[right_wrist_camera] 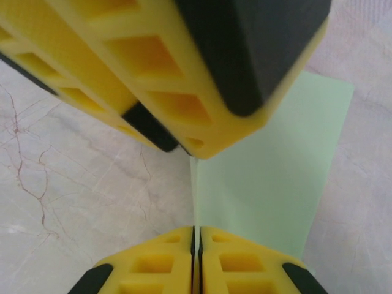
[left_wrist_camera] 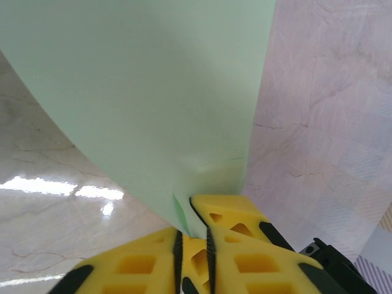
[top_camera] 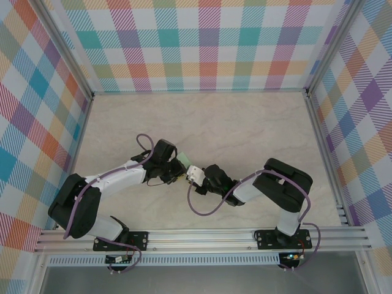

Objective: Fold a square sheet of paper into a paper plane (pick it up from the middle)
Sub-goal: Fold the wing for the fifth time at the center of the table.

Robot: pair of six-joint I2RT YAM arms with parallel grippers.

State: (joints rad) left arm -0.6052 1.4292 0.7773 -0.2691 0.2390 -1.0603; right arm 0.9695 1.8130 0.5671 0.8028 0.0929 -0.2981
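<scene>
Thin pale mint-green square sheet of paper [top_camera: 182, 158] sits around the middle of the table, slightly left of centre, right where the two gripper tips meet. Left wrist view: the sheet [left_wrist_camera: 153, 92] rises from the fingers as one broad, smooth, bowed surface. It is plain, with a small wrinkle low down near the grip. Right wrist view: the sheet [right_wrist_camera: 275, 165] is seen edge-on at its left side and spreads to the right, with one square corner at upper right. Can't tell whether any part touches the tabletop.

Right gripper [top_camera: 190, 176] [right_wrist_camera: 196, 236]: yellow fingers pressed flat together with only a hairline seam. The sheet's edge runs straight down into that seam, so it is pinched.

Left gripper [top_camera: 176, 170] [left_wrist_camera: 193, 236]: yellow fingers [left_wrist_camera: 245, 245] sit nearly together with dark slits between them, and the sheet's bottom is tucked in at the tips. Can't tell if they actually clamp it. Its yellow and black finger [right_wrist_camera: 184, 79] hangs just above the right gripper's tips, very near.

Beige marble-pattern tabletop [top_camera: 245, 122] lies underneath. Both arms are bent inward from the aluminium rail [top_camera: 208, 236] at the near edge, with purple cables [top_camera: 202, 208] looping along them. Pastel checked walls [top_camera: 208, 43] stand on three sides.
</scene>
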